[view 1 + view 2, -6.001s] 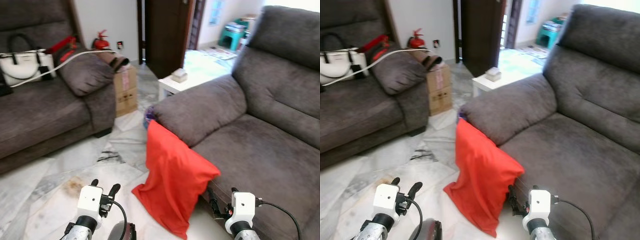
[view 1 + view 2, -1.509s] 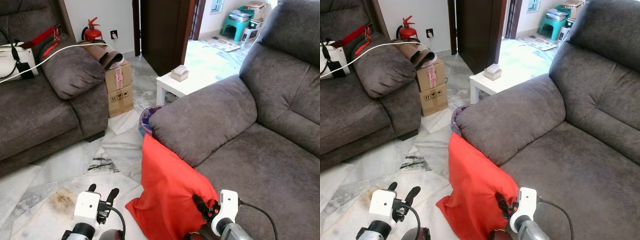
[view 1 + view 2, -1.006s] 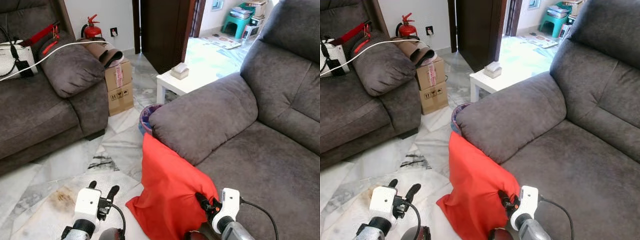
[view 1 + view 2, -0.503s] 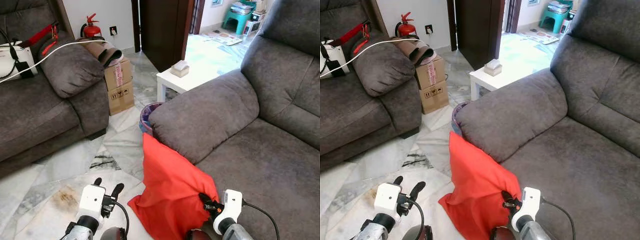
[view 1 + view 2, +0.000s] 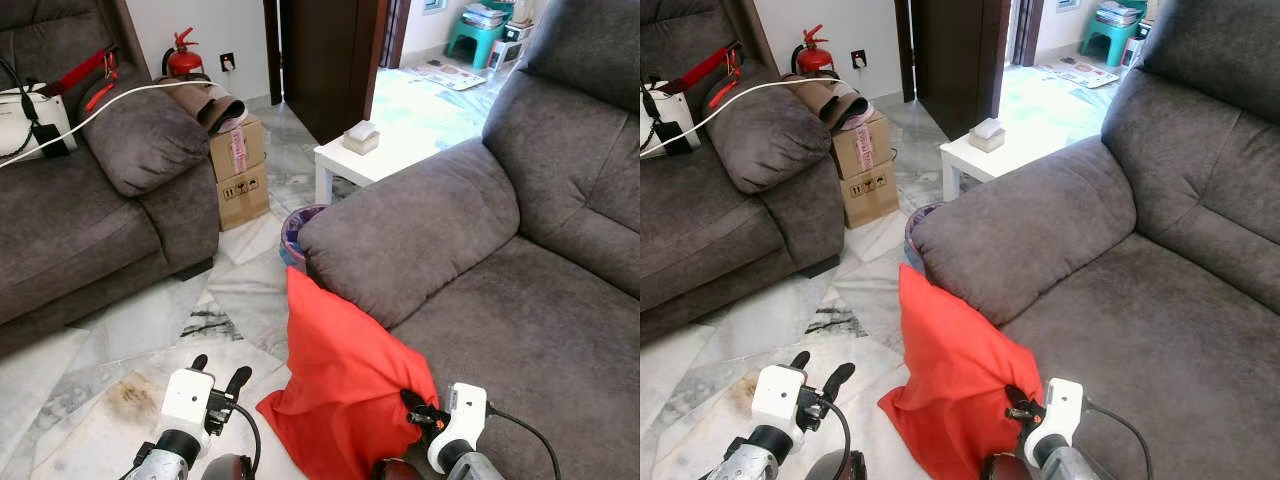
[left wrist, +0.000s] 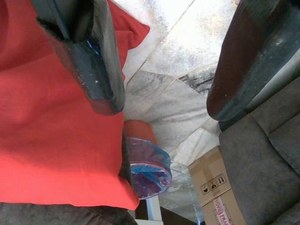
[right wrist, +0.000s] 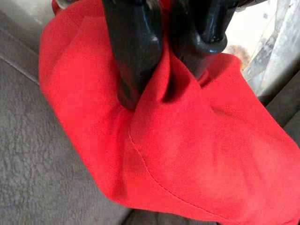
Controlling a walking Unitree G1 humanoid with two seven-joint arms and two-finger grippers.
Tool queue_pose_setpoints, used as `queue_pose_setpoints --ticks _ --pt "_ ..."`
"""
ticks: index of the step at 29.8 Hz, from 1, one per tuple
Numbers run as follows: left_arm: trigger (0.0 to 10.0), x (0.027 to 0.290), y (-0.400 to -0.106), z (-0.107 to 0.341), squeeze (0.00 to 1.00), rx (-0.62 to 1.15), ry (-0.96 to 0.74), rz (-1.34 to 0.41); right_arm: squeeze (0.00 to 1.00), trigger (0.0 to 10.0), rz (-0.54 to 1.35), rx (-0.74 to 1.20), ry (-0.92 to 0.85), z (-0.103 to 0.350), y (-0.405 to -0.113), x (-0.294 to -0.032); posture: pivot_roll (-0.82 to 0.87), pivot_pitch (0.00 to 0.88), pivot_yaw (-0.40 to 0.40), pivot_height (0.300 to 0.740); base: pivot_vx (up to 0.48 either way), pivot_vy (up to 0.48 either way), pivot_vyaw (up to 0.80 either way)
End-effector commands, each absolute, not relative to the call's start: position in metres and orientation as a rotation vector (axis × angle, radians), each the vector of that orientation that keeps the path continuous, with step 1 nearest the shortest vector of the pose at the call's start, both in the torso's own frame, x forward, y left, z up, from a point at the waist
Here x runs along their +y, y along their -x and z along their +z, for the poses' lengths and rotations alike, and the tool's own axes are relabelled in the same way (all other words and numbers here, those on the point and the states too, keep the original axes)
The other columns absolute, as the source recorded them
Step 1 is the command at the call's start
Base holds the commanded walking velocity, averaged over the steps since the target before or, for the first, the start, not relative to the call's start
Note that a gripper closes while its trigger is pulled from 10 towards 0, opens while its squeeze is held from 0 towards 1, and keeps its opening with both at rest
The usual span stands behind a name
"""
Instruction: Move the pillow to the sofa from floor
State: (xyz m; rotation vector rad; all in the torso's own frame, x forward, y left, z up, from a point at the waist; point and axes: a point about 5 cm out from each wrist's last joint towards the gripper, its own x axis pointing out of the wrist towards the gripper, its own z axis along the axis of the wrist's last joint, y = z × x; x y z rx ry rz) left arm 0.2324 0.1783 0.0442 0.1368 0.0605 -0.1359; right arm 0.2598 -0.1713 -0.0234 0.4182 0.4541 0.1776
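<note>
My right gripper [image 5: 417, 412] is pinched on the right side of the red pillow [image 5: 340, 385], which stands on the floor [image 5: 150, 330] leaning against the front edge of the sofa [image 5: 500, 300]. My left gripper [image 5: 220, 385] hangs spread and empty beside it. With so little fabric bunched between my fingers [image 7: 133, 56], I should lift slowly, then swing it over the seat edge.

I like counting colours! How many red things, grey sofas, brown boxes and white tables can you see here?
Red things: 3, the pillow pinched by the right hand, the fire extinguisher and the strap on the far sofa
Grey sofas: 2, the near sofa and the far sofa
Brown cardboard boxes: 2, stacked
White tables: 1, the side table
Total: 8
</note>
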Motion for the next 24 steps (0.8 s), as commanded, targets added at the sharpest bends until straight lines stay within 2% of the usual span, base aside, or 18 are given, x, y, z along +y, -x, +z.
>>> queue_pose_setpoints --ticks 1,7,8,9,10,14,24 --pt "10.0 0.18 -0.23 0.04 0.0 0.09 -0.134 -0.134 0.0 0.0 0.176 0.454 -0.413 -0.025 -0.256 -0.171 0.08 0.093 0.01 0.608 0.0 0.0 0.0" --pt "10.0 0.18 -0.229 0.039 0.0 0.094 -0.132 -0.136 0.0 0.0 0.159 0.431 -0.363 -0.023 -0.257 -0.172 0.08 0.089 0.01 0.608 0.0 0.0 0.0" --pt "10.0 0.18 -0.229 0.039 0.0 0.094 -0.131 -0.136 0.0 0.5 0.147 0.425 -0.353 -0.023 -0.258 -0.173 0.08 0.089 0.01 0.608 0.0 0.0 0.0" --pt "10.0 0.18 -0.229 0.039 0.0 0.094 -0.131 -0.135 0.0 0.5 0.138 0.422 -0.348 -0.023 -0.258 -0.174 0.08 0.089 0.012 0.608 0.0 0.0 0.0" --pt "10.0 0.179 -0.229 0.039 0.0 0.094 -0.13 -0.136 0.0 10.0 0.119 0.423 -0.358 -0.023 -0.258 -0.176 0.08 0.088 0.012 0.608 0.0 0.0 0.0" --pt "10.0 0.179 -0.23 0.039 0.0 0.092 -0.13 -0.137 0.0 10.0 0.106 0.409 -0.39 -0.021 -0.26 -0.178 0.08 0.099 0.009 0.617 0.0 0.0 0.0" --pt "10.0 0.181 -0.231 0.041 0.0 0.089 -0.129 -0.127 0.0 10.0 0.134 0.333 -0.404 -0.013 -0.264 -0.181 0.09 0.114 0.011 0.677 0.0 0.0 0.0"
